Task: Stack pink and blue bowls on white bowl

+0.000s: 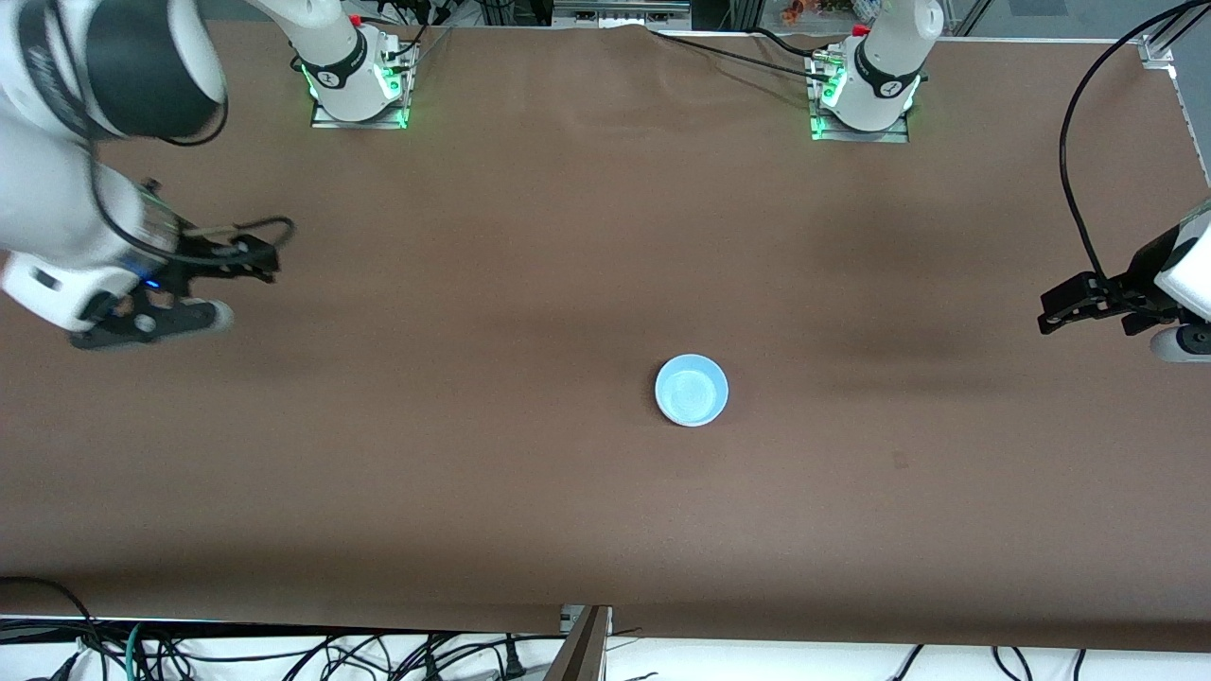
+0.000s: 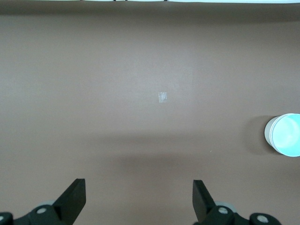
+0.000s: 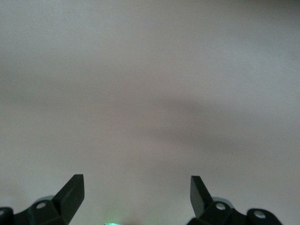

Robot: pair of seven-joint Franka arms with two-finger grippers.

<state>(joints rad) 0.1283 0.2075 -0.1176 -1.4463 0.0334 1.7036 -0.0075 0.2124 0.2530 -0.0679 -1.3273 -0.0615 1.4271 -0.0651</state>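
Nearest the front camera, a stack topped by the blue bowl point(image 1: 692, 390) is sitting on the brown table point(image 1: 530, 492), roughly mid-table and a bit toward the left arm's end. From above only the light sky-blue bowl is showing; its inside is reading pale and glossy, round, plain. In the left wrist view the same stack point(image 2: 283, 135) is showing whitish layered rims at its edge, which suggests other bowls nested underneath, but neither the pink bowl nor the white bowl can be told apart there.

Judgement: the stacking is looking finished, or very nearly. No loose bowl is lying anywhere on the table, so nothing is left to pick. The next move is probably calling for no grasp at all, just both arms keeping off the stack. If a bowl were in fact missing from the stack, these views would not be showing it.

Farther back, the left arm is waiting and the right arm is moving fast, at the table's ends, well apart from the stack. The left gripper point(image 2: 139, 194) is hanging over bare table at the left arm's end, fingers spread wide and gripping nothing. The right gripper point(image 3: 137, 192) is hanging over bare table at the right arm's end, likewise spread wide and empty. A small pale mark point(image 2: 162, 97) is showing on the table under the left wrist camera.
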